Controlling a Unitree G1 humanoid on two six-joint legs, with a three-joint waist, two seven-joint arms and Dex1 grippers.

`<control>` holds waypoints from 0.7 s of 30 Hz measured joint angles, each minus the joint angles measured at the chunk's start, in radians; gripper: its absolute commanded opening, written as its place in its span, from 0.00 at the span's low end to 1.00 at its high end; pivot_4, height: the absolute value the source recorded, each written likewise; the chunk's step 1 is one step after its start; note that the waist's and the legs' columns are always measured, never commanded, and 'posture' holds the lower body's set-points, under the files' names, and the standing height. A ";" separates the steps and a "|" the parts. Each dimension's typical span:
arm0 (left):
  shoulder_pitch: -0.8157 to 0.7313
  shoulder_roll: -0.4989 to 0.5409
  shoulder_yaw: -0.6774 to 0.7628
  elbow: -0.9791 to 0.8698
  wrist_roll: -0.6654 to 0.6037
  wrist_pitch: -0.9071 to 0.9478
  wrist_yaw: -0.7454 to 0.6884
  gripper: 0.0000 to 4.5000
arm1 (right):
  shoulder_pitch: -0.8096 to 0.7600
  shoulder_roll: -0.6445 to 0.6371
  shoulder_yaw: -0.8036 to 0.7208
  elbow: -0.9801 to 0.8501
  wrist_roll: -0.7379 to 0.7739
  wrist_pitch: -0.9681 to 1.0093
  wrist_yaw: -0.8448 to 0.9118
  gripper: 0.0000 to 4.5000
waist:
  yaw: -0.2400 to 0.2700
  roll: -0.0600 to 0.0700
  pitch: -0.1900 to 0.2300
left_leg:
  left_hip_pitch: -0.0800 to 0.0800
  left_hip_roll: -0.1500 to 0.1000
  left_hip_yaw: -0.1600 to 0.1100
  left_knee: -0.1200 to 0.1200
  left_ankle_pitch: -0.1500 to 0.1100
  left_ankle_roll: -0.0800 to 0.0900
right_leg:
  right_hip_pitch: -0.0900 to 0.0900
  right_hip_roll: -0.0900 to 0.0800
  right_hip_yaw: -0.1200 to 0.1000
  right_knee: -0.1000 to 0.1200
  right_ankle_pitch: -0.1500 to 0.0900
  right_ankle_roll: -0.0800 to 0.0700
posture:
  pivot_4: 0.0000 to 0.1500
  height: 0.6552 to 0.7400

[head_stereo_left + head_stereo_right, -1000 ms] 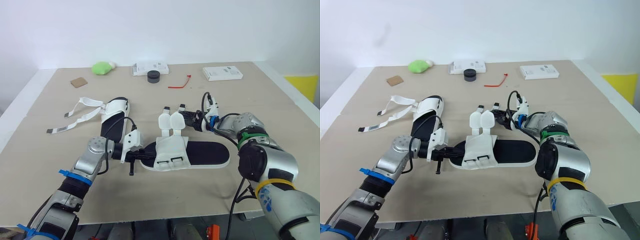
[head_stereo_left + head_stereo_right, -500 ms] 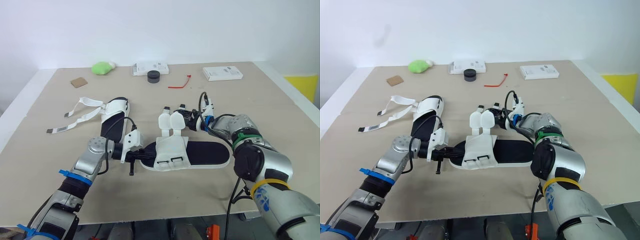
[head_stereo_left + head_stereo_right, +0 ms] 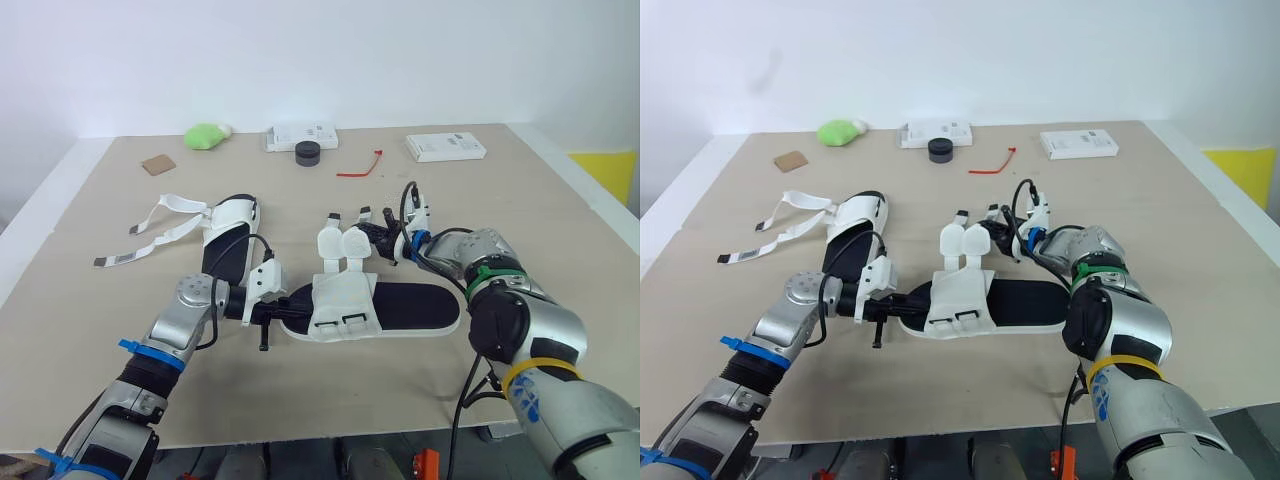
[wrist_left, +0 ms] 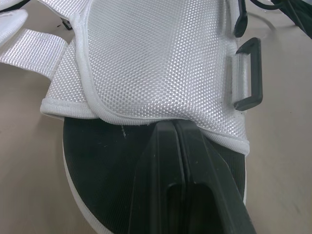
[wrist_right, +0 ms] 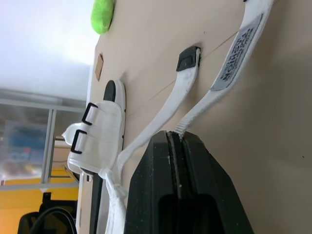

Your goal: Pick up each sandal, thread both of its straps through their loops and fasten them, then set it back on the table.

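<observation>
The near sandal [image 3: 385, 306], black sole with a white upper, lies flat at the table's middle. My left gripper [image 3: 283, 307] is shut over the sole's left end; in the left wrist view the fingers [image 4: 174, 146] lie over the black sole just below the white upper [image 4: 156, 63] and its black loops [image 4: 247, 73]. My right gripper [image 3: 378, 235] sits behind the sandal, shut on one white strap [image 5: 200, 112] whose grey-labelled end [image 5: 239, 53] lies on the table. The other strap [image 5: 170, 97] lies beside it. The second sandal [image 3: 228, 238] rests farther left, straps [image 3: 150, 232] loose.
Along the far side stand a green lump [image 3: 206, 135], a white box [image 3: 300, 134], a black round cap [image 3: 307, 152], a red tie [image 3: 360, 164] and another white box [image 3: 445, 147]. A cardboard scrap [image 3: 157, 165] lies at far left.
My right gripper moved slightly left toward the strap ends and closed on a white strap. The left gripper and the sandal stayed put.
</observation>
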 measured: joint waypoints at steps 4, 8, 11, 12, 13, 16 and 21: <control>0.004 -0.002 0.000 -0.001 0.000 0.000 -0.001 0.00 | 0.042 0.001 0.113 -0.065 -0.079 -0.172 0.117 0.00 | 0.000 0.000 0.000 | 0.000 0.000 0.000 0.000 0.000 0.000 | 0.000 0.000 0.000 -0.001 0.000 0.000 | 1.00 1.00; 0.004 -0.002 0.000 -0.001 0.000 0.000 -0.003 0.00 | 0.100 0.003 0.242 -0.200 -0.122 -0.226 0.329 0.00 | 0.000 0.001 0.000 | 0.000 0.000 0.000 0.000 0.000 0.000 | 0.000 0.000 0.000 -0.001 0.000 0.001 | 1.00 1.00; 0.001 -0.003 -0.001 0.000 0.000 0.000 -0.006 0.00 | 0.175 0.008 0.330 -0.422 -0.127 -0.267 0.448 0.00 | 0.002 0.001 0.000 | -0.001 0.000 -0.001 -0.001 0.000 0.000 | 0.000 0.000 0.000 -0.001 -0.001 0.001 | 1.00 1.00; 0.000 -0.003 0.000 0.000 0.000 0.000 -0.007 0.00 | 0.198 0.009 0.353 -0.481 -0.128 -0.282 0.469 0.00 | 0.002 0.001 0.000 | -0.001 0.000 -0.001 -0.001 0.000 0.000 | 0.000 0.000 0.000 -0.001 -0.001 0.001 | 1.00 1.00; -0.002 -0.004 -0.001 0.000 0.000 0.000 -0.008 0.00 | 0.230 0.013 0.368 -0.550 -0.131 -0.306 0.479 0.00 | 0.003 0.001 0.000 | -0.001 0.000 -0.001 -0.001 0.000 0.000 | 0.000 0.000 0.000 -0.001 -0.001 0.001 | 1.00 1.00; -0.004 -0.004 0.000 0.001 0.000 0.000 -0.009 0.00 | 0.322 0.027 0.408 -0.724 -0.134 -0.403 0.494 0.00 | 0.003 0.001 0.000 | -0.001 0.000 -0.001 -0.001 0.000 0.000 | 0.000 0.000 0.000 -0.001 -0.001 0.001 | 1.00 1.00; -0.004 -0.004 0.000 0.001 0.000 0.003 -0.009 0.00 | 0.393 0.026 0.431 -0.884 -0.136 -0.548 0.487 0.00 | 0.004 0.001 0.000 | -0.001 0.000 -0.001 -0.001 0.000 0.000 | 0.000 0.000 0.000 -0.001 -0.001 0.001 | 1.00 1.00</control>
